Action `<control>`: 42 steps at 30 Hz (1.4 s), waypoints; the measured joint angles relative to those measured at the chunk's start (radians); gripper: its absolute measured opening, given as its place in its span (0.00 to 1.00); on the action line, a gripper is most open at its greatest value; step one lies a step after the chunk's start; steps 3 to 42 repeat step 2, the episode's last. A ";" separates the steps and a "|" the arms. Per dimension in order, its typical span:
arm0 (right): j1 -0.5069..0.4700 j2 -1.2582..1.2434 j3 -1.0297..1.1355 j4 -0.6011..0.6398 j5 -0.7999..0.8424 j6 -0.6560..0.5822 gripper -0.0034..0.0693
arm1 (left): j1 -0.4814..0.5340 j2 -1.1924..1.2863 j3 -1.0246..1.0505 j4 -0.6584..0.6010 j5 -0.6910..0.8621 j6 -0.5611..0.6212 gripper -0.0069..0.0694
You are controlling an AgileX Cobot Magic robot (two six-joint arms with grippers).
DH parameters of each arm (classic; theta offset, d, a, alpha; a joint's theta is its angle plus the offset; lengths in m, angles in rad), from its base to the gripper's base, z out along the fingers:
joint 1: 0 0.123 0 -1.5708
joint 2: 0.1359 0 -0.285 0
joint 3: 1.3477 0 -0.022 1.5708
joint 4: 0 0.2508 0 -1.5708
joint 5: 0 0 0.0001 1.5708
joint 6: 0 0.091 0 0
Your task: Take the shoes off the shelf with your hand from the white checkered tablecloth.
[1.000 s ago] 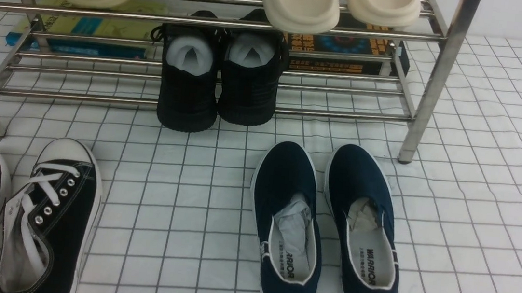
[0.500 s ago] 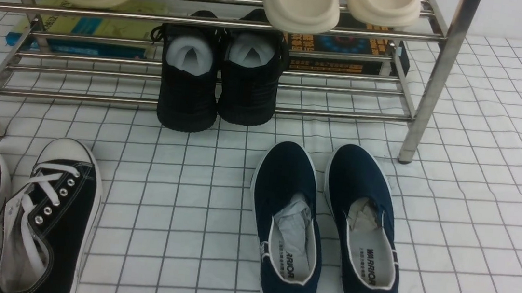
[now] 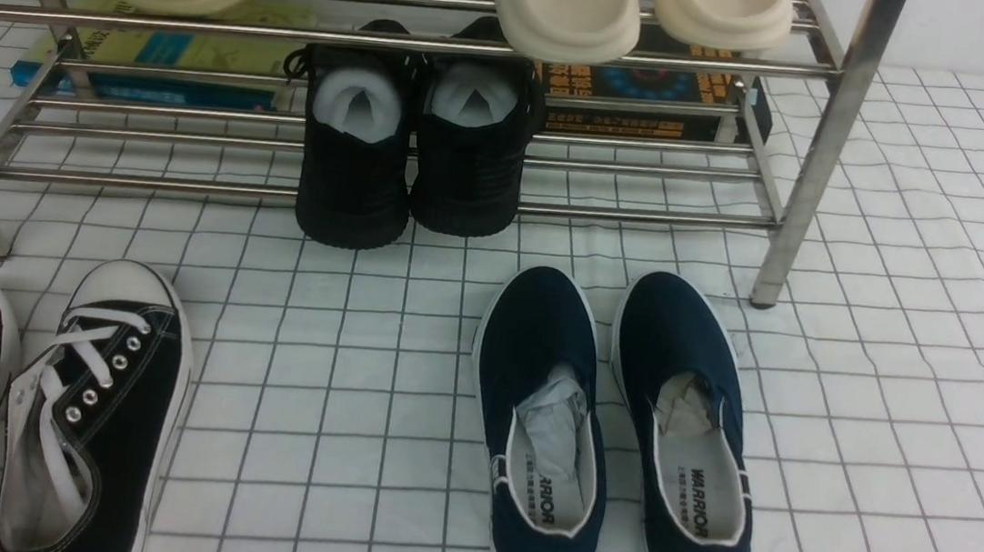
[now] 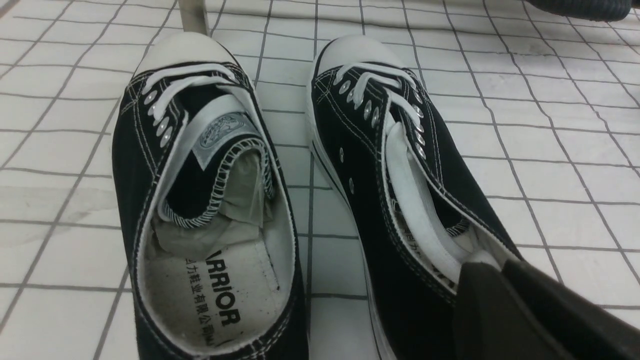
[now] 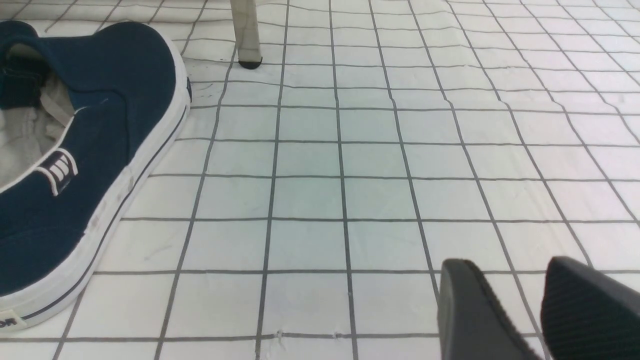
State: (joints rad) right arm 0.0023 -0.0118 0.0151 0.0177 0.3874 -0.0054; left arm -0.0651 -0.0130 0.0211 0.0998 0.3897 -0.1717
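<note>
Left gripper: fingers together or very nearly so, no shoe seen between them; tips angled in over the collar of the right-hand sneaker. Contact with it: can't tell.
Right gripper: fingers partly open, gap holds nothing; posed over bare cloth, to the right of the slip-ons. Looks parked, no role in this step.
Sneakers: black canvas, white laces, both on the cloth at front left, soles down, toes toward the shelf. Step in hand, my read: left arm at the pair, either lining up for a grasp or done with a release; one moment can't settle which. If a pick is due: spread left fingers, straddle one collar edge, close, lift straight up. If done: raise left arm clear. Risk: snagging a lace.
Slip-ons: navy pair, front right, leave alone.
Tablecloth: white, dark grid, slightly wrinkled.
Shelf: steel rack beyond; black knit shoes on lower tier, clogs above. No canvas sneakers on the part in view.
</note>
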 joint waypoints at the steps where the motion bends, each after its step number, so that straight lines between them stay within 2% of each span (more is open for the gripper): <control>1: 0.000 0.000 0.000 0.000 0.000 0.000 0.38 | 0.000 0.000 0.000 0.000 0.000 0.000 0.18; 42: 0.000 0.000 0.000 0.000 0.000 0.000 0.38 | 0.000 0.000 0.000 0.000 0.000 0.000 0.18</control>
